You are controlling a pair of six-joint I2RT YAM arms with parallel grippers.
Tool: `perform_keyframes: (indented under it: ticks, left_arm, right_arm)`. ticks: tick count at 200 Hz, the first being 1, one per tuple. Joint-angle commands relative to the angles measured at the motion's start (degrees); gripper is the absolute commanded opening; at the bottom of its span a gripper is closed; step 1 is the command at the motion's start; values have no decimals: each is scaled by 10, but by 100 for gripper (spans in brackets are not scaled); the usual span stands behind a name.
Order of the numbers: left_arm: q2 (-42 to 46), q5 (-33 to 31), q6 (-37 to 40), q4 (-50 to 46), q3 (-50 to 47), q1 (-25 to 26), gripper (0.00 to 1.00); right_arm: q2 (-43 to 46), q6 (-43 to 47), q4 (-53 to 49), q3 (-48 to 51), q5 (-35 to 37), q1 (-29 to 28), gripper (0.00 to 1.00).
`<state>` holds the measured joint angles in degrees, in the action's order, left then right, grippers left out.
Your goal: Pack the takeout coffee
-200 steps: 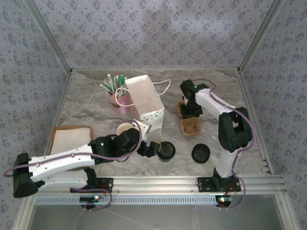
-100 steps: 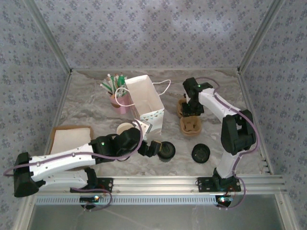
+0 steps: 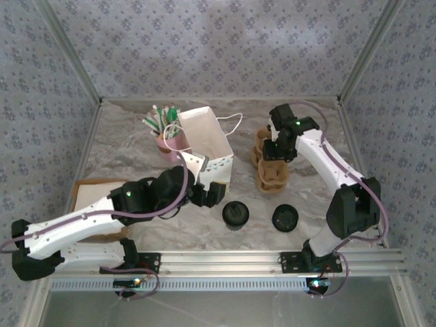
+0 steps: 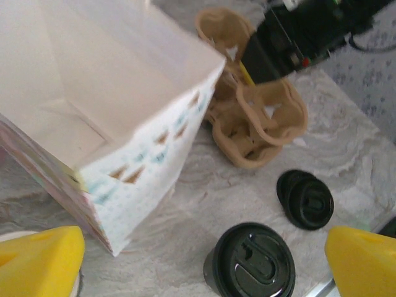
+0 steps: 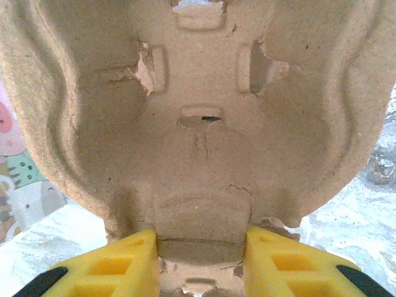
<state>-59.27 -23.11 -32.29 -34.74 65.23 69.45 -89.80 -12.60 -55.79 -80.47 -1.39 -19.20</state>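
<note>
The takeout coffee cup (image 3: 236, 214) stood upright on the marbled table (image 3: 122, 157), near the front edge and about midway between the two arms. Its long axis was vertical and its black lid (image 4: 250, 263) faced straight up. A loose black lid (image 3: 285, 218) lay flat a little to its right. The left gripper (image 3: 212, 195) hung with fingers spread wide, just left of the cup and apart from it, close beside the white paper bag (image 3: 204, 139). Farther back, the right gripper (image 3: 279, 148) pinched the narrow middle of the brown cup carrier (image 3: 271, 170).
</note>
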Motion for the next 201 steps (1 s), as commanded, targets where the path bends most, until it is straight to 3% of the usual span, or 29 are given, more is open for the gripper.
perform_keyframes:
  ticks: [1, 34, 94, 125, 154, 201]
  left_arm:
    - [9, -48, 19, -75, 61, -3, 100]
    - [-8, -45, 21, -139, 146, -66, 99]
    - [-44, 110, 3, -196, 222, -259, 97]
    - [-83, 164, 8, -239, 263, -337, 88]
    - [-95, 256, 8, -224, 252, -412, 81]
    - [-95, 362, -2, -180, 210, -466, 61]
  right_arm:
    - [38, 1, -35, -21, -13, 3, 37]
    - [86, -9, -57, -45, -22, 3, 37]
    - [140, -15, -108, -143, -50, 1, 38]
    - [148, -19, -123, -207, -92, -3, 38]
    - [138, -28, -132, -273, -144, -10, 38]
    - [98, -54, -123, -364, -216, -45, 38]
